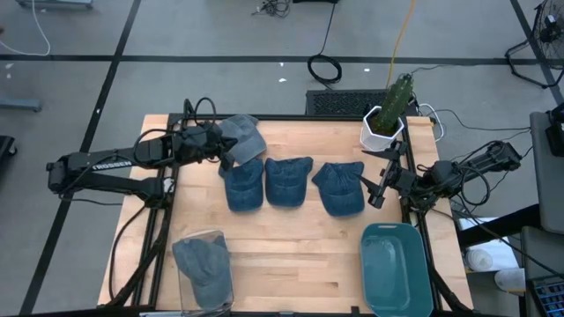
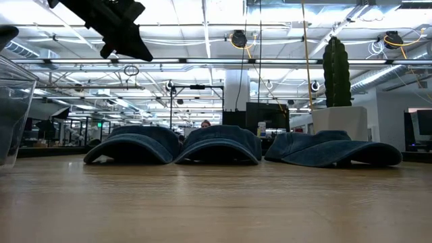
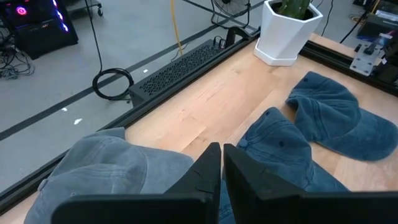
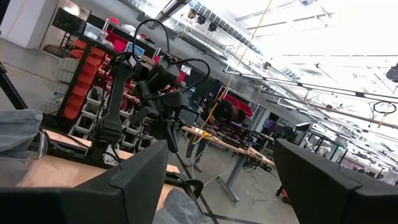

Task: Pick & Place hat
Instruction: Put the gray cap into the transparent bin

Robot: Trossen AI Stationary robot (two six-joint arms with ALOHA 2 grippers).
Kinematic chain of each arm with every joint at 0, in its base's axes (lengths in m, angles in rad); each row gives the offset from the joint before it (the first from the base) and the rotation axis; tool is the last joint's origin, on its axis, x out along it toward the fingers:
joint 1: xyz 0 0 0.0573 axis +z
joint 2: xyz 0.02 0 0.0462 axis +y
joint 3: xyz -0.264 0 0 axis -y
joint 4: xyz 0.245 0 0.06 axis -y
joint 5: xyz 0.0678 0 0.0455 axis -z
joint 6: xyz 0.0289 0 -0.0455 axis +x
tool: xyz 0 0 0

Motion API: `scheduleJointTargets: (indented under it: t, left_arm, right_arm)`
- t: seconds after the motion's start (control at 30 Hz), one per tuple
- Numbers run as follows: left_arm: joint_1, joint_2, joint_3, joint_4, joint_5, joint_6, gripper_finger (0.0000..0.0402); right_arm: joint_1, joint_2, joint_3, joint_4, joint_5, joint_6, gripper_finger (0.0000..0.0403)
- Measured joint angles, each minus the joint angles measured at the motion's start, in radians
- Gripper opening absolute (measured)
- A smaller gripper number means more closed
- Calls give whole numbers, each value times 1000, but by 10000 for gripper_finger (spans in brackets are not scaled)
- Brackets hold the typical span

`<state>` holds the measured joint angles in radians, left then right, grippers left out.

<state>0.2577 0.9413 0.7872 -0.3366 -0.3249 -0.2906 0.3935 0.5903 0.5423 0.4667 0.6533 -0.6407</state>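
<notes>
Three blue caps (image 1: 244, 187) (image 1: 289, 181) (image 1: 339, 188) lie in a row, brims down, on the wooden table; the low view shows them as well (image 2: 131, 145) (image 2: 219, 144) (image 2: 331, 150). A grey cap (image 1: 244, 134) (image 3: 106, 171) lies at the far left of the table behind them. My left gripper (image 1: 226, 157) (image 3: 222, 152) (image 2: 138, 47) hangs shut high above the grey cap's near edge, with nothing between its fingers. My right gripper (image 1: 380, 181) (image 4: 227, 183) stands open at the right of the row, tilted upward and holding nothing.
A clear bin (image 1: 181, 291) (image 2: 10, 108) holding another grey cap (image 1: 204, 264) stands at the near left. A teal tray (image 1: 365, 264) sits at the near right. A white pot with a cactus (image 1: 382, 128) (image 3: 287, 31) stands at the far right corner. Bare wood lies in front of the caps.
</notes>
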Motion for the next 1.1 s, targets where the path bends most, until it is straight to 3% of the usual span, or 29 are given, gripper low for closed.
scheduleJointTargets:
  t: [0.57, 0.8, 0.97, 1.1]
  left_arm:
    - [0, 96, 1, 91, -4, 58, 26]
    - [12, 195, 1, 93, -99, 56, 27]
    - [99, 243, 7, 67, -63, 67, 38]
    - [230, 285, 127, -86, 34, 108, 89]
  right_arm:
    - [0, 0, 0, 0, 0, 0, 279]
    - [0, 0, 0, 0, 0, 0, 279]
    - [0, 0, 0, 0, 0, 0, 279]
    - [0, 0, 0, 0, 0, 0, 279]
